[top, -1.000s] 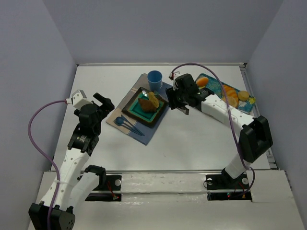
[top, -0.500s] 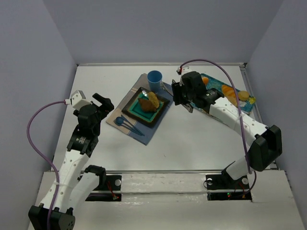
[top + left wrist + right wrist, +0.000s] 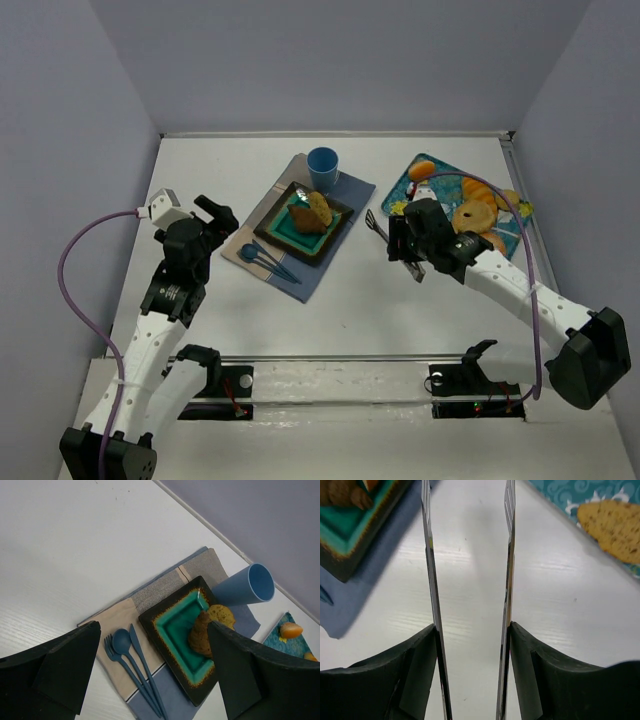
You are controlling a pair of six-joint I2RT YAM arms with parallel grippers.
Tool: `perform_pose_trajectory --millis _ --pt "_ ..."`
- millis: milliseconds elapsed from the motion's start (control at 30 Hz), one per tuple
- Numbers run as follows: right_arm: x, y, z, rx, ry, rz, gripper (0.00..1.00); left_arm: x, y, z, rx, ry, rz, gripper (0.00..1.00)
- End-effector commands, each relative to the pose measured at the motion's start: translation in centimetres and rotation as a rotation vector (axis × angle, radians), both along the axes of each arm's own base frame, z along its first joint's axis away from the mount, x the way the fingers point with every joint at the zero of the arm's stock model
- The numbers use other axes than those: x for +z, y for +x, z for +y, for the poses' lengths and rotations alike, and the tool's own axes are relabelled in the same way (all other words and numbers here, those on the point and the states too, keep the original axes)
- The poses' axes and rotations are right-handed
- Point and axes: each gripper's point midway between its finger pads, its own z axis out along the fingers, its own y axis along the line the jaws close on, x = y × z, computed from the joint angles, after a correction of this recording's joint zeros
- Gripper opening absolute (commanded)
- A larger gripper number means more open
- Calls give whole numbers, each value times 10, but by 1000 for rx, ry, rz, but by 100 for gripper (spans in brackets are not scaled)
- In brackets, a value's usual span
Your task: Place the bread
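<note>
A brown piece of bread (image 3: 318,209) leans on the teal, dark-rimmed square plate (image 3: 275,229); the left wrist view has the bread (image 3: 201,633) on that plate (image 3: 174,625) too. My right gripper (image 3: 410,243) holds metal tongs (image 3: 374,224), right of the plate and apart from it. In the right wrist view the tongs (image 3: 431,570) stand spread with nothing between the blades, held by my right gripper (image 3: 470,630) over bare table, plate corner (image 3: 350,535) at the upper left. My left gripper (image 3: 216,216) hangs open left of the placemat, and its own view shows that gripper (image 3: 155,675) empty.
A blue cup (image 3: 322,163) stands behind the plate on the striped placemat (image 3: 300,277). Blue cutlery (image 3: 262,258) lies on the mat's left part. A blue patterned tray (image 3: 440,178) at the right holds several breads (image 3: 470,215). Grey walls border the table.
My right arm has drawn back from beside the plate, toward the right and nearer the table's front, taking the empty tongs along. The bread and my left arm have stayed put.
</note>
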Motion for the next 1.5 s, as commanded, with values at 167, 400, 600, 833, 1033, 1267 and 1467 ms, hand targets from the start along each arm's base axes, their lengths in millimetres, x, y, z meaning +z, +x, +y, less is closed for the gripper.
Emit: perform_pose_trajectory --millis 167,400,600,833,1033,1267,1467 --pt "-69 -35 18 52 133 141 66 7 6 -4 -11 -16 -37 99" --pt "-74 -39 15 43 119 145 86 5 5 -4 -11 -15 -31 99" --pt "-29 -32 3 -9 143 19 100 4 6 -5 -14 -15 -28 99" --pt "23 -28 -17 -102 187 -136 100 4 6 -4 -11 -15 -30 99" --pt "35 -26 -37 -247 235 -205 100 5 6 -4 -10 -15 -31 99" --pt "39 -24 -40 -299 261 -215 100 5 7 -5 -13 -14 -30 99" --pt "39 -23 -45 -314 249 -225 100 5 6 -4 -12 -14 -33 99"
